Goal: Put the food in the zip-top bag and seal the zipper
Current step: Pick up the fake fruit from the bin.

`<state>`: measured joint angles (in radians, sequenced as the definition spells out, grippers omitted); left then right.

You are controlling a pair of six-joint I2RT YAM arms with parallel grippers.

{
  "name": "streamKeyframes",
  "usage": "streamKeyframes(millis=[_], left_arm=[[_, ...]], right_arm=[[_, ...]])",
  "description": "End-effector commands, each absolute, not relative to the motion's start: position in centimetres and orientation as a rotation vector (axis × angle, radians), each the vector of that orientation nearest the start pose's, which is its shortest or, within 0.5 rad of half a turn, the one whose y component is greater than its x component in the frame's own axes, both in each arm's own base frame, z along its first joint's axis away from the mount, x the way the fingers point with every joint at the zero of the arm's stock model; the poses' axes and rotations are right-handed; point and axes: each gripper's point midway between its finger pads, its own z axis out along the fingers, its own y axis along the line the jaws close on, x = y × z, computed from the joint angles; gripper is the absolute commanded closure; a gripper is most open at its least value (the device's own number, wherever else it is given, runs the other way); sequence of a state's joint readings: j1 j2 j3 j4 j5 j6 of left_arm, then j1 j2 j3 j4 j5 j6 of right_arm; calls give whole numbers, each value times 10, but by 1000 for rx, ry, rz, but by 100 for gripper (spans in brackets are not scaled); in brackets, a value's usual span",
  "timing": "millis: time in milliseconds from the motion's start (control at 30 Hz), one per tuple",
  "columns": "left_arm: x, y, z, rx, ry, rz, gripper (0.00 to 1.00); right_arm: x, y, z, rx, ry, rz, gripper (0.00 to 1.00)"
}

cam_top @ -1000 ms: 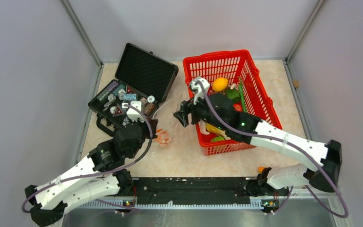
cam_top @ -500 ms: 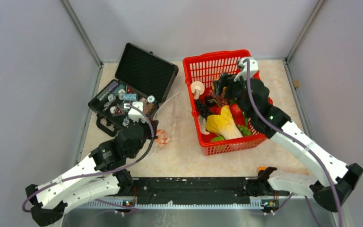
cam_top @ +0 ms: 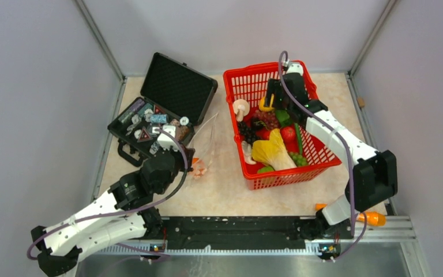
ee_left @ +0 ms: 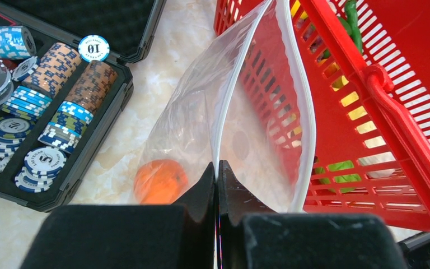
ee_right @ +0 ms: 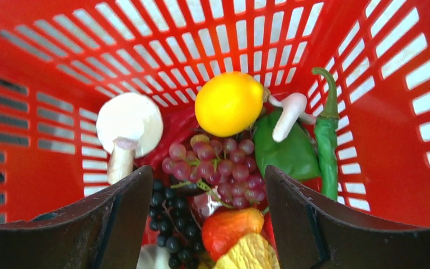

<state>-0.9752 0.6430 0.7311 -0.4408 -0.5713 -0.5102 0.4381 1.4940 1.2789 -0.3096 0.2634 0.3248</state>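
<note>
The clear zip-top bag (cam_top: 205,141) stands between the black case and the red basket (cam_top: 318,126), with its mouth held open. My left gripper (ee_left: 217,168) is shut on the near end of its whitish zipper (ee_left: 228,103). One orange (ee_left: 159,181) lies inside the bag. My right gripper (ee_right: 208,171) hangs open over the far half of the basket, above red grapes (ee_right: 213,159) and dark grapes (ee_right: 171,224), with nothing held. Around it lie a yellow lemon (ee_right: 228,103), a white mushroom (ee_right: 129,123) and a green pepper (ee_right: 291,148). A pale cabbage (cam_top: 272,151) fills the basket's near half.
An open black case (cam_top: 170,95) with poker chips (ee_left: 50,106) sits left of the bag. The basket wall (ee_left: 392,112) stands a little to the right of the bag. An orange carrot-like piece (cam_top: 372,218) lies by the right arm's base. Grey walls close in both sides.
My right arm has swung from beside the bag back over the far part of the basket, jaws open throughout. The left gripper has kept its hold on the bag.
</note>
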Motion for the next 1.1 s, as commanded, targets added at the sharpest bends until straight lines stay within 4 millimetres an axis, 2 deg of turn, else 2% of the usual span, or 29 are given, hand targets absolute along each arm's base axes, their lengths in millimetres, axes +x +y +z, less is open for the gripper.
streamKeyframes(millis=[0,167,333,400,533,633,767,900,967,1067], left_arm=[[201,-166,253,47,1851,-541,100],[199,-162,250,55,1858,-534,100],[199,-163,252,51,1855,-536,100],[199,-163,253,47,1852,-541,100],[199,-164,253,51,1857,-544,100],[199,-163,254,55,1856,-532,100],[200,-162,255,53,1857,-525,100],[200,-162,254,51,1860,-521,100],[200,-161,254,51,1861,-515,100],[200,-159,256,45,1861,-511,100]], right_arm=[[453,164,237,189,2032,273,28],[482,171,203,242,2081,250,25],[509,166,187,369,2085,220,25],[515,163,179,402,2089,188,24],[518,145,164,491,2078,70,22],[525,146,154,482,2072,70,21],[541,149,131,465,2106,59,26],[553,156,120,438,2100,94,32],[554,156,115,428,2089,93,42],[552,154,109,422,2109,72,43]])
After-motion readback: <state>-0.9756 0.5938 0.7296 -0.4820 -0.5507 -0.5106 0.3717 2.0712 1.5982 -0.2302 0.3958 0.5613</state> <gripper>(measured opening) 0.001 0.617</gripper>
